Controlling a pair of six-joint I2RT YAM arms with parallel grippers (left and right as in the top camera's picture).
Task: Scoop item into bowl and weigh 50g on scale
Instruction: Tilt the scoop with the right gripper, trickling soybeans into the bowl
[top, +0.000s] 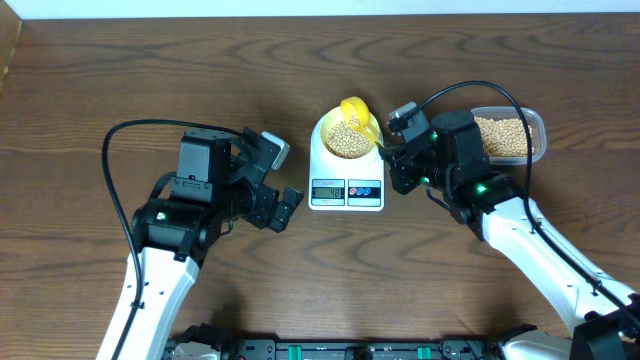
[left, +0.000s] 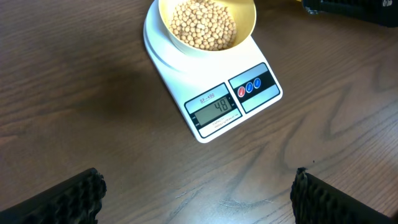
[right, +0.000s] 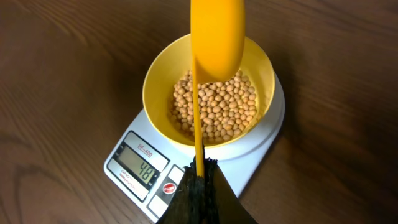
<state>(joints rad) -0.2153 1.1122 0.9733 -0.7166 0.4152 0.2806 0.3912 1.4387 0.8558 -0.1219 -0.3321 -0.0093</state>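
The white scale (top: 346, 190) stands at the table's centre and its display reads 48 in the left wrist view (left: 221, 106) and the right wrist view (right: 149, 172). The pale yellow bowl (top: 328, 127) sits on it, partly filled with beige beans (top: 346, 140). It also shows in the left wrist view (left: 245, 28) and the right wrist view (right: 155, 93). My right gripper (right: 200, 171) is shut on the handle of the yellow scoop (right: 216, 37), whose head is tipped over the bowl. My left gripper (left: 198, 199) is open and empty, over bare table just left of the scale.
A clear plastic tub (top: 538, 125) holding more beans stands at the right, behind my right arm. The table's back edge runs along the top of the overhead view.
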